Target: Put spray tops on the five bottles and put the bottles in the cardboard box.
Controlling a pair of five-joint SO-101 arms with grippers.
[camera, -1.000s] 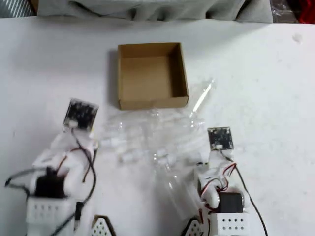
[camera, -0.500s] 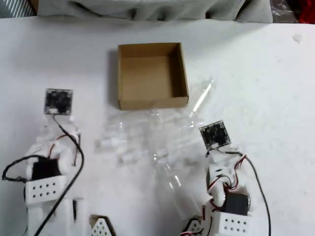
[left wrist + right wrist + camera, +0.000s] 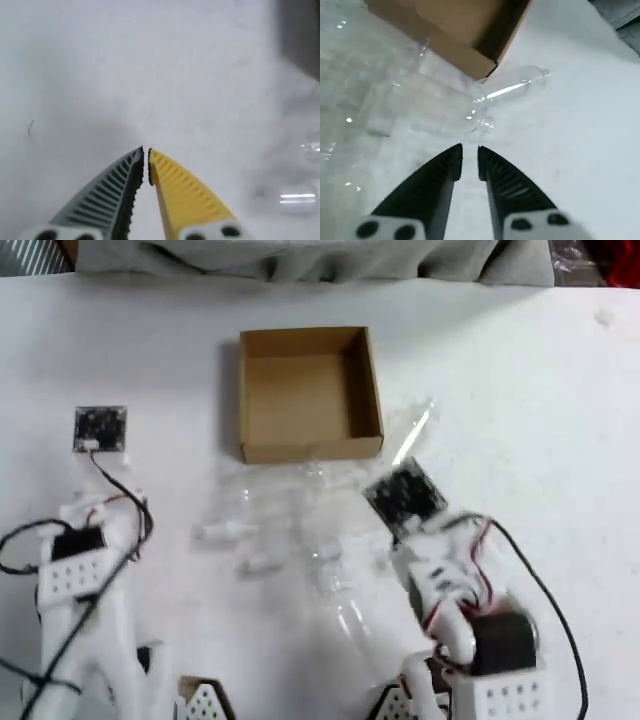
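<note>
Several clear bottles [image 3: 300, 515] lie on their sides in a loose heap on the white table, just in front of the open, empty cardboard box [image 3: 310, 390]. My right arm [image 3: 440, 570] leans over the right end of the heap. Its black right gripper [image 3: 470, 150] is open by a narrow gap with nothing in it, just short of a clear bottle [image 3: 452, 107]; another bottle [image 3: 515, 87] lies by the box [image 3: 455, 30] corner. My left arm [image 3: 85, 540] stands far left of the heap. Its grey-and-yellow left gripper [image 3: 145, 150] is shut over bare table.
A clear bottle end [image 3: 300, 197] shows off to the side of the left gripper. Crumpled grey cloth [image 3: 300, 260] lies along the table's far edge. Bare white table stretches on both sides of the box.
My left arm has swung left, away from the bottles. My right arm has leaned forward and left, over the right end of the heap toward the box.
</note>
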